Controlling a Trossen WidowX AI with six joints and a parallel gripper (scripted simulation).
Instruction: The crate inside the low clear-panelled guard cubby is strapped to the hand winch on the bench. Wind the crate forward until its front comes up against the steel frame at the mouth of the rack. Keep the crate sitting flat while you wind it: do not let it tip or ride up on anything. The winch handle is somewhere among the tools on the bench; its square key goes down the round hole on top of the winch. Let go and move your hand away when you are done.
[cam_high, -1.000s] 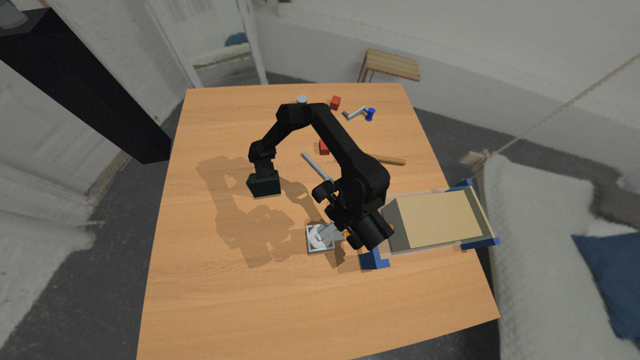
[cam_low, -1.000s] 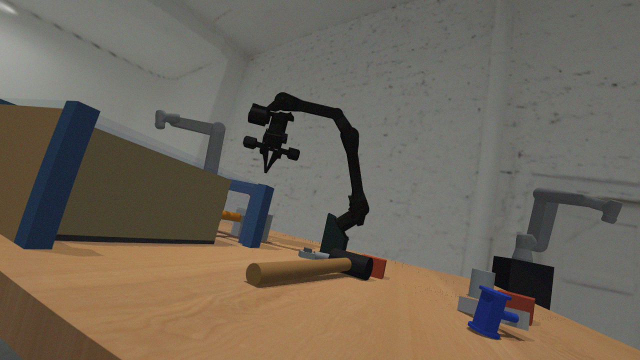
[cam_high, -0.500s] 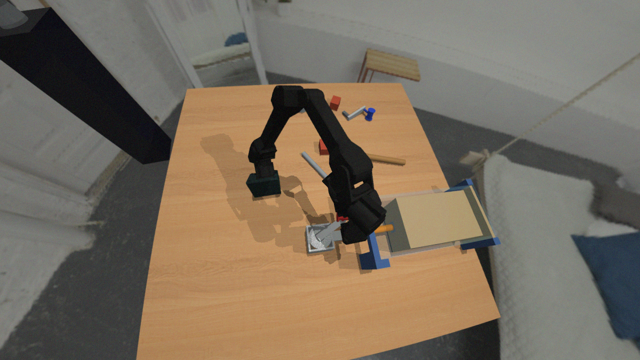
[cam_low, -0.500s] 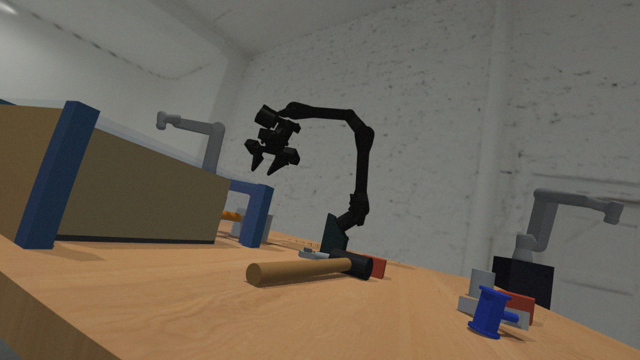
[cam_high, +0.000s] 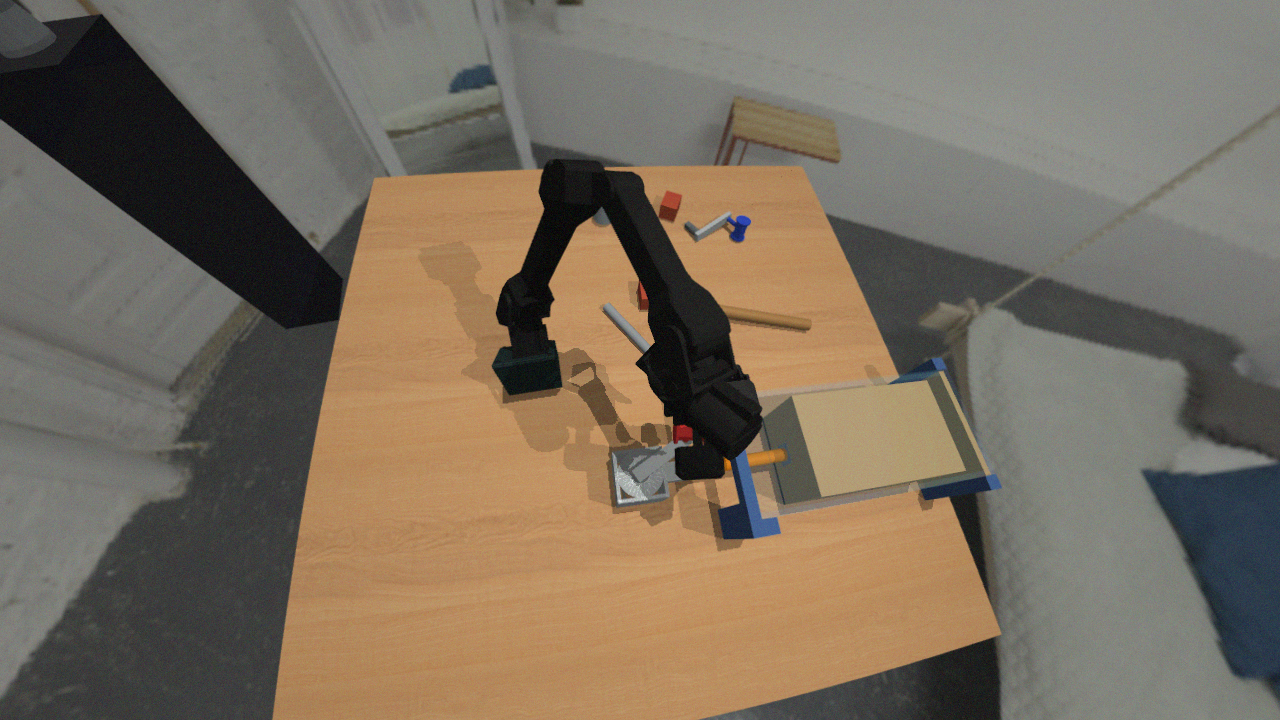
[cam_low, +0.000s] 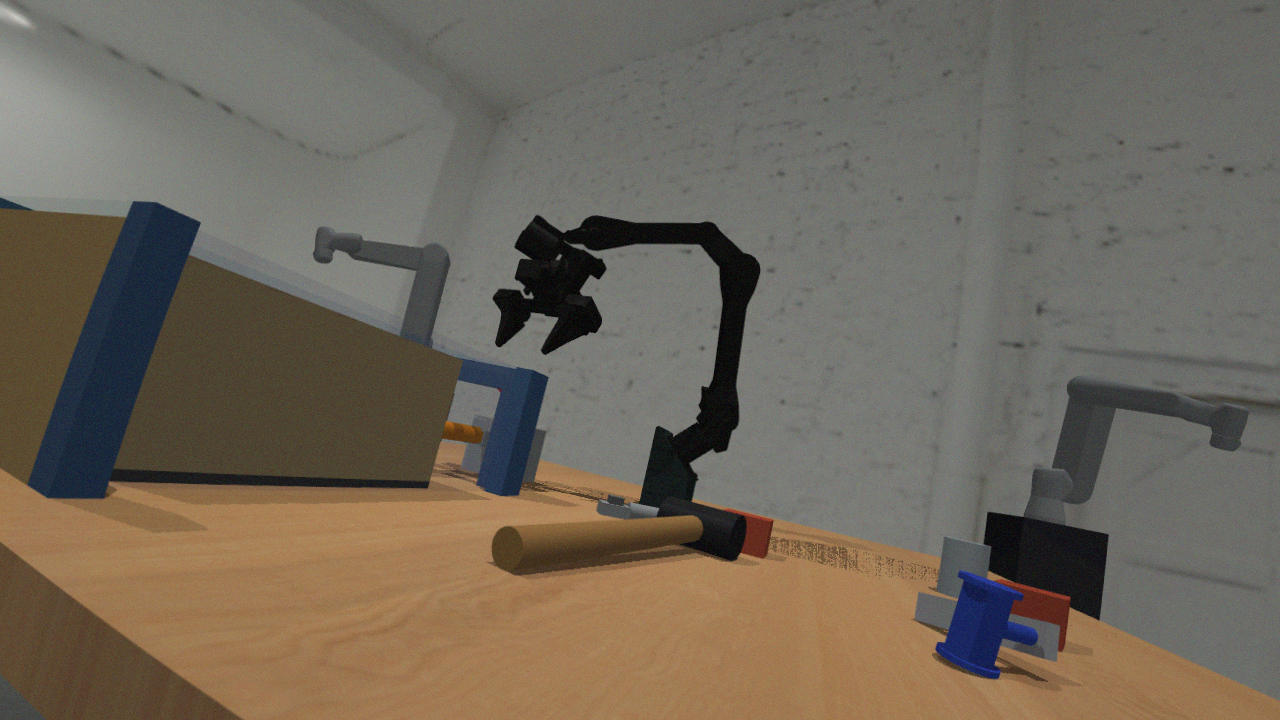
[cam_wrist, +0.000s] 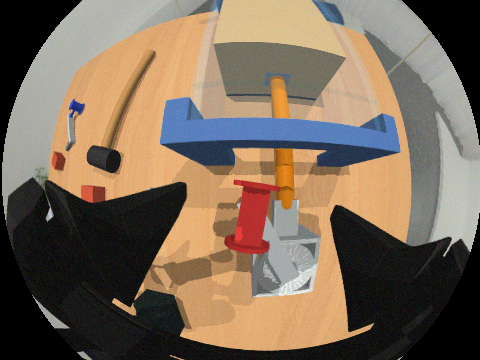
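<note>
The tan crate (cam_high: 881, 438) (cam_low: 295, 385) (cam_wrist: 250, 65) sits flat inside the clear-panelled cubby, its front set back from the blue steel frame (cam_high: 750, 521) (cam_low: 514, 429) (cam_wrist: 225, 131). An orange strap (cam_high: 768, 457) (cam_low: 462, 432) (cam_wrist: 281, 107) runs under the frame to the grey winch (cam_high: 640, 488) (cam_wrist: 300, 260). A crank handle with a red grip (cam_high: 682, 433) (cam_wrist: 252, 217) stands on the winch; its key end is hidden. My gripper (cam_low: 521, 348) (cam_wrist: 262, 202) is open and empty above the winch area, fingers spread either side of the red grip in the wrist view, not touching it.
A mallet (cam_high: 769, 317) (cam_low: 590, 541) (cam_wrist: 125, 102) lies beside the cubby. A blue-gripped crank (cam_high: 739, 228) (cam_low: 980, 626) (cam_wrist: 76, 107) lies near the far edge by a red block (cam_high: 670, 205) (cam_wrist: 58, 161). A grey rod-like tool (cam_high: 626, 326) and another red block (cam_wrist: 93, 193) lie nearer the arm.
</note>
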